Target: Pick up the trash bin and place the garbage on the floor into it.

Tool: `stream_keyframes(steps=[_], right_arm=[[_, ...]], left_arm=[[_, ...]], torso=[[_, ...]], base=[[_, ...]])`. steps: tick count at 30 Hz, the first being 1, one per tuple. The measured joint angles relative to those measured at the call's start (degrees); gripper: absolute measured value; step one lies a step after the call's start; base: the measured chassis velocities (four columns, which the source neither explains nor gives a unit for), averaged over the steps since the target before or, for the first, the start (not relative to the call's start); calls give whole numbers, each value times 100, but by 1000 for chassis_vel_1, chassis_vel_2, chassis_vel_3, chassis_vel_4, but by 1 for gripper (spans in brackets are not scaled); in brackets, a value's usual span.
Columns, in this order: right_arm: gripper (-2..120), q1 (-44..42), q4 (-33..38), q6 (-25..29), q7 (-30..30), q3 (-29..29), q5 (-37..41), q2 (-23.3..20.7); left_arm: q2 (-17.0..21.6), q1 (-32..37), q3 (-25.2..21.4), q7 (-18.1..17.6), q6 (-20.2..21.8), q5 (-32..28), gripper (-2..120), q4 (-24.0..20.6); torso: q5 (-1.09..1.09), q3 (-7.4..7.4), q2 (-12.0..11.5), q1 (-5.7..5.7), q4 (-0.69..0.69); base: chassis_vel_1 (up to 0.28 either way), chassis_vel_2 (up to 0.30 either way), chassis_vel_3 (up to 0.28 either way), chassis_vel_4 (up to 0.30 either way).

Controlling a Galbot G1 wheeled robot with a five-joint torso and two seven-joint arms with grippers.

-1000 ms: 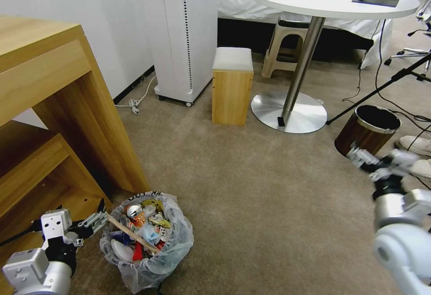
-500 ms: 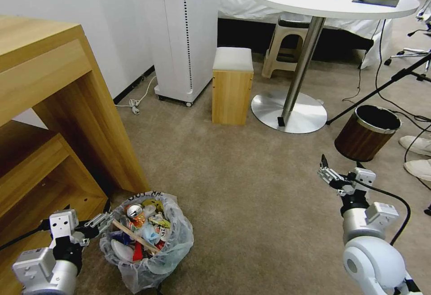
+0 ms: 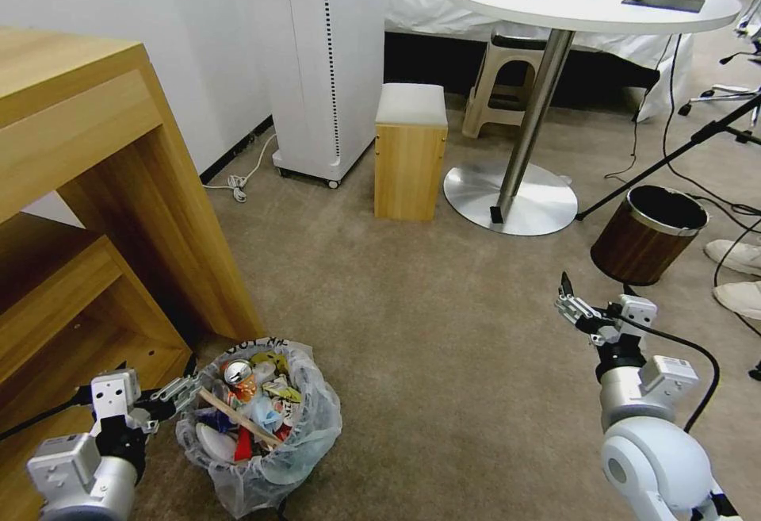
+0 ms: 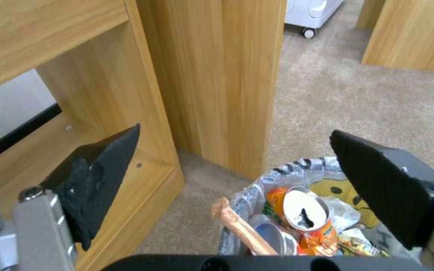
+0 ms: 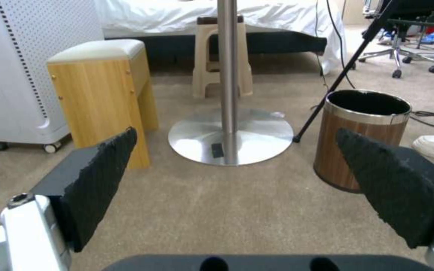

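At the lower left of the head view, the trash bin (image 3: 261,426) sat on the brown carpet (image 3: 444,346), right beside the foot of the wooden desk (image 3: 119,212). Its clear bag was full of garbage (image 3: 246,410) — a crushed can (image 4: 305,212), a wooden stick (image 3: 234,416), cups and papers. The left gripper (image 3: 181,388) was just beside the bin's rim, its fingers spread wide and holding nothing. In the left wrist view the two black pads (image 4: 101,177) stood far apart over the bin. At the lower right, the right gripper (image 3: 572,305) hung over bare carpet, also wide open and empty — near the brown wood-grain bin (image 3: 646,234) but not touching it.
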Motion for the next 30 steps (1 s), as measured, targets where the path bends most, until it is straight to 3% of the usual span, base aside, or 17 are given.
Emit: stream_keyframes(steps=[30], right_arm=[[100, 8, -10, 5, 7, 4, 10, -5]], left_arm=[[-2, -1, -1, -16, 15, -2, 100, -2]], torso=[[1, 0, 0, 0, 0]], base=[[0, 0, 0, 0]])
